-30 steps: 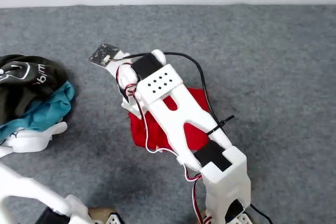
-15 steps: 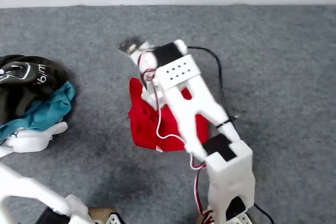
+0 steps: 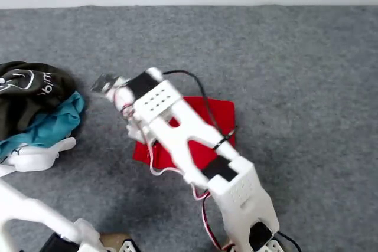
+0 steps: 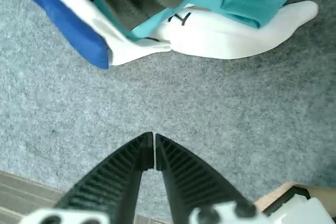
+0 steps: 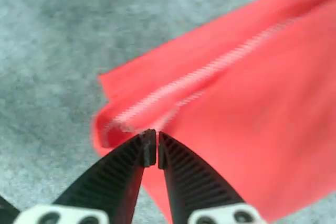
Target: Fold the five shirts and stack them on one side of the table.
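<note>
Grey felt point(image 3: 295, 57) is my working surface; the red shirt point(image 3: 220, 116) lies roughly flat near its middle under the right arm point(image 3: 177, 137), well apart from the heap of other shirts point(image 3: 35, 104) at the left. My right gripper point(image 5: 152, 153) is clenched tip to tip at the shirt's folded hem, cloth nipped or not I cannot tell, and my left gripper point(image 4: 155, 153) is clenched on nothing beside the heap. I judge the shirt light, limp and clingy on felt, best pinched at a doubled corner.
</note>
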Controlling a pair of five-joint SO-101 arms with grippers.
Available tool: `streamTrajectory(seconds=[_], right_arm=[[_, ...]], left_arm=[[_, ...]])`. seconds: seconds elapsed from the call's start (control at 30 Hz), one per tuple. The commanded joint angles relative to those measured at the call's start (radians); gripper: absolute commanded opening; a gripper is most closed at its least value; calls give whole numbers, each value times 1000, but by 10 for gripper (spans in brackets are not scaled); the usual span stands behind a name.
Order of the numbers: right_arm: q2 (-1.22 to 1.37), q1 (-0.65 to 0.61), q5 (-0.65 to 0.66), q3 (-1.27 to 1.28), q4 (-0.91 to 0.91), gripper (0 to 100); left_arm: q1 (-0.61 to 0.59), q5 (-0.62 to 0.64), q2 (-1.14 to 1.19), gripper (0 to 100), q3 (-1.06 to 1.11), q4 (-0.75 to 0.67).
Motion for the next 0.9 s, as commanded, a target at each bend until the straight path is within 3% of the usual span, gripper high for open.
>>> streamTrajectory(seconds=[0.0, 0.33, 0.7, 0.87], right_arm=[[-101, 136, -8, -52, 41, 9], [-105, 458, 0, -51, 39, 9], [156, 608, 2, -58, -59, 9], [114, 590, 0, -58, 1, 9]], left_arm=[[41, 6, -60, 15, -8, 15], [184, 144, -255, 15, 28, 12], [235, 180, -318, 15, 186, -34], [235, 176, -358, 15, 254, -98]])
